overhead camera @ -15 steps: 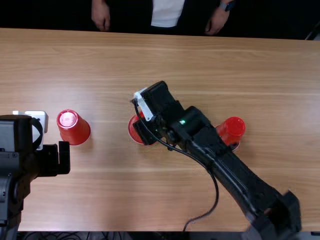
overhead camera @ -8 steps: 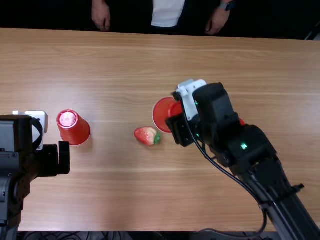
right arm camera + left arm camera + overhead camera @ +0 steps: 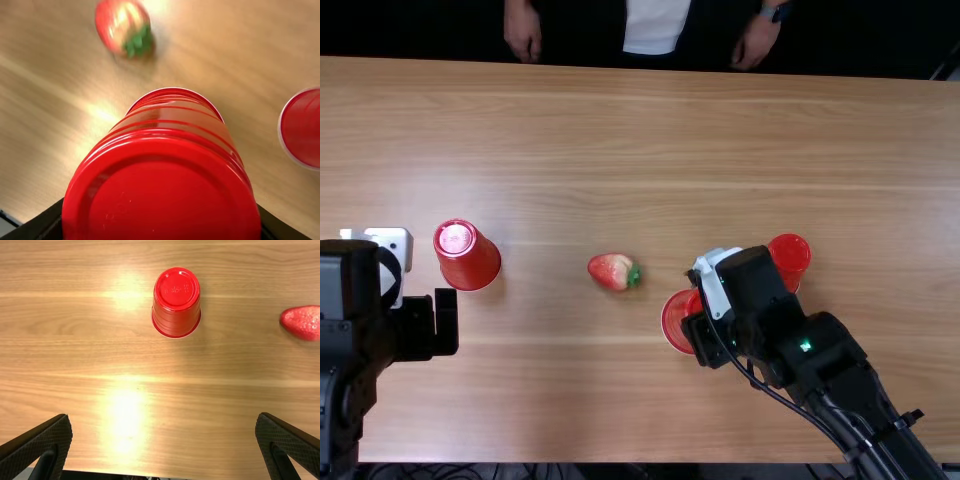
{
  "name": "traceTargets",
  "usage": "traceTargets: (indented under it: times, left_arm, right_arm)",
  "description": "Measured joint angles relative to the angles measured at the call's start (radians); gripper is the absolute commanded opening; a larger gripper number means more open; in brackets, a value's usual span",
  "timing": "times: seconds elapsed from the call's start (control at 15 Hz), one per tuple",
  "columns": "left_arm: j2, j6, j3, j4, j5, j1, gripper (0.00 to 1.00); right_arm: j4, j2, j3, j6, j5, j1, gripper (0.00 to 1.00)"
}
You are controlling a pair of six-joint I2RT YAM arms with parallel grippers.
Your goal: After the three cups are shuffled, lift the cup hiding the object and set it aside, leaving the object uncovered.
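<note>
At the lower right of the top view, the right gripper (image 3: pixel 700 325) is clamping the lifted cup (image 3: pixel 676 322) between its fingers. The cup is held upside down, its open mouth facing down to the table. A second ago that cup was sitting upside down at the centre of the table (image 3: pixel 640 130). Half a second ago it was already up and swinging rightward. Now it is coming down toward the near edge, low over the wood, though I cannot tell whether it is touching yet.

At the lower left, the left gripper (image 3: pixel 161 419) is hanging with its fingers spread wide, holding nothing, and sitting much where it was.

Farther in, the strawberry (image 3: pixel 614 271) is lying bare at the centre of the frame, not having budged since the cup came off it. The left cup (image 3: pixel 467 255) and the right cup (image 3: pixel 788 257) are standing inverted and untouched, the right one just beside the working arm.

To my eye the uncovering is done. What is remaining is parking the cup and letting go without nudging that right cup.
</note>
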Motion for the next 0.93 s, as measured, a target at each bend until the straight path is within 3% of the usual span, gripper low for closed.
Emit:
traceTargets:
  times: [0.27, 0.33, 0.4, 0.47, 0.53, 0.93]
  left_arm:
    - [-0.043, -0.001, 0.000, -0.001, 0.000, 0.000, 1.00]
    - [-0.049, -0.002, 0.000, -0.012, 0.000, 0.000, 1.00]
    - [-0.053, -0.002, 0.000, -0.023, 0.000, 0.000, 1.00]
    - [-0.058, -0.002, 0.000, -0.027, 0.000, 0.000, 1.00]
    - [-0.067, -0.002, 0.000, -0.028, 0.000, 0.000, 1.00]
    - [-0.085, -0.002, 0.000, -0.041, 0.000, 0.000, 1.00]
  right_arm:
    - [0.114, 0.000, -0.135, -0.001, 0.000, 0.000, 0.32]
    - [0.171, 0.000, -0.158, 0.000, 0.000, 0.000, 0.41]
    - [0.210, 0.000, -0.171, 0.000, 0.000, 0.000, 0.59]
    - [0.233, 0.000, -0.176, 0.000, 0.000, 0.000, 0.90]
    - [0.239, 0.000, -0.176, 0.000, 0.000, 0.000, 1.00]
    - [0.240, -0.001, -0.173, -0.001, 0.000, 0.000, 1.00]
